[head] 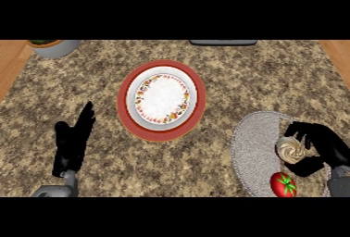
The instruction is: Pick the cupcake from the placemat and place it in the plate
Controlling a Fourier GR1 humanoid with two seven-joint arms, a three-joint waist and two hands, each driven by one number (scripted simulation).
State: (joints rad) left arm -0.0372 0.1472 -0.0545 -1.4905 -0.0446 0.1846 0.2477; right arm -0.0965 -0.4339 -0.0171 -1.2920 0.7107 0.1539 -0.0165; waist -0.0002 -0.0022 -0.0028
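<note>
Cupcake point(290, 149) topped with cream-white swirled frosting

Cupcake point(292, 149) partly behind fingers point(311, 132) of right hand point(331, 148), grey pot point(54, 47) and dark object point(223, 42), perhaps a tray, cropped above

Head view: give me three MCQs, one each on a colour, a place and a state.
1. What colour is the outer rim of the plate?
A) blue B) red C) green

2. Where is the cupcake?
A) on the plate B) nowhere in view C) on the grey placemat

3. How is the right hand?
A) curled round the cupcake B) flat open, away from it C) out of view

Key:
1 B: the ring round the white centre is red.
2 C: it is over the mat's right part, above the tomato.
3 A: fingers above and thumb below wrap the cupcake.
</note>
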